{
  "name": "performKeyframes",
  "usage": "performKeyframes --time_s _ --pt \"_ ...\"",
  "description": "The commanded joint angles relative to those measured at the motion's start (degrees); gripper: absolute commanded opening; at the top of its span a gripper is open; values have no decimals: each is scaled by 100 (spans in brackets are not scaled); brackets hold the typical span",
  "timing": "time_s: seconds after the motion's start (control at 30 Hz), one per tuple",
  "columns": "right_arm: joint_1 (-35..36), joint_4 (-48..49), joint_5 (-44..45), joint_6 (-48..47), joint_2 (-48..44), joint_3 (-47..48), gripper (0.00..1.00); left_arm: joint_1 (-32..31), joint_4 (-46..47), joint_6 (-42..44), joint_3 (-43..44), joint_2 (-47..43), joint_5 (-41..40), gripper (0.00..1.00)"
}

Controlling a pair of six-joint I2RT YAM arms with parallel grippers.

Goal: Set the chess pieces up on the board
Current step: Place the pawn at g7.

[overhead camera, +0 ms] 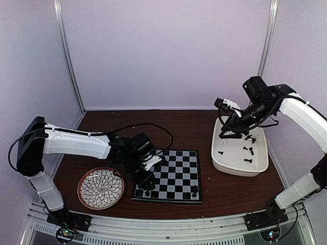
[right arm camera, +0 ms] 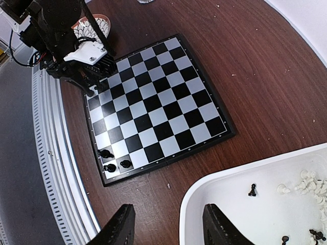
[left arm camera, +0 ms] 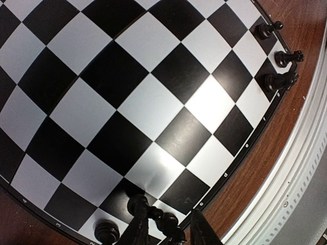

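Note:
The board [overhead camera: 176, 168] lies on the table in front of the left arm. My left gripper [overhead camera: 146, 182] hangs low over its near-left corner. In the left wrist view my left gripper [left arm camera: 168, 213] stands open around a tilted black chess piece [left arm camera: 164, 220], which leans on the left finger [left arm camera: 134, 229]; a gap shows at the right finger [left arm camera: 205, 230]. Another black piece [left arm camera: 106, 232] stands beside it, and three black pieces [left arm camera: 279, 80] sit at the far corner. My right gripper [right arm camera: 168, 212] is open and empty above the tub's edge.
A white tub [overhead camera: 255, 166] at the right holds loose black pieces [overhead camera: 249, 149] and white pieces [right arm camera: 308, 179]. A round flower-patterned plate [overhead camera: 100, 188] lies left of the board. The metal rail [overhead camera: 168, 224] runs along the table's near edge.

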Motion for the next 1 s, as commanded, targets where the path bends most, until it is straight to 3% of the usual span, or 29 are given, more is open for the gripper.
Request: performKeyframes --time_s 0.0,0.97 --pt "-28 -40 -46 22 18 76 49 49 215 -22 -83 98 80 29" --pt "-29 -73 -59 34 96 113 49 177 335 31 -188 48 -133 21"
